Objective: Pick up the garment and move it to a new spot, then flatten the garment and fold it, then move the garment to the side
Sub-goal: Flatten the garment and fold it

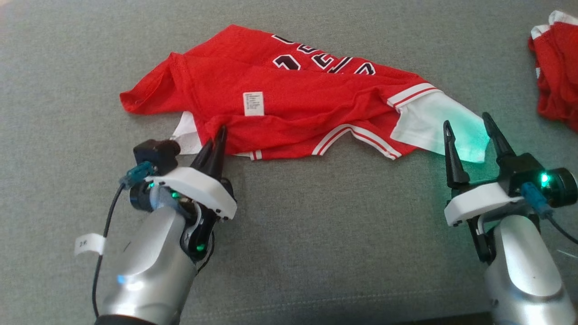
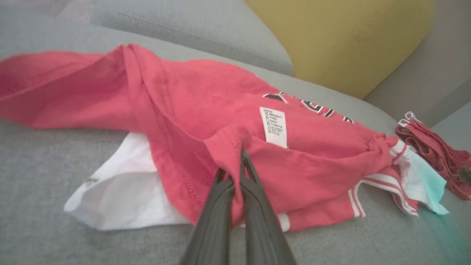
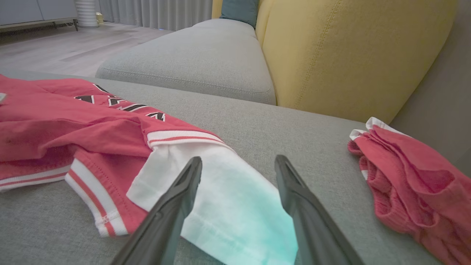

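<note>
The garment (image 1: 289, 99) is a red jersey with white sleeves, black numbers and a white care label, lying crumpled on the grey cushion. My left gripper (image 1: 220, 135) is shut on a fold of red cloth at the near left edge of the garment (image 2: 206, 121); the left gripper (image 2: 235, 162) pinches that fold between its fingertips. My right gripper (image 1: 467, 124) stands open over the white sleeve at the near right end. In the right wrist view the right gripper (image 3: 238, 163) straddles the white sleeve of the garment (image 3: 228, 184), with nothing pinched.
A second red cloth (image 1: 557, 72) lies bunched at the far right of the cushion (image 1: 316, 216), and this red cloth (image 3: 412, 176) sits to the right of my right fingers. A yellow backrest (image 3: 349, 51) rises behind.
</note>
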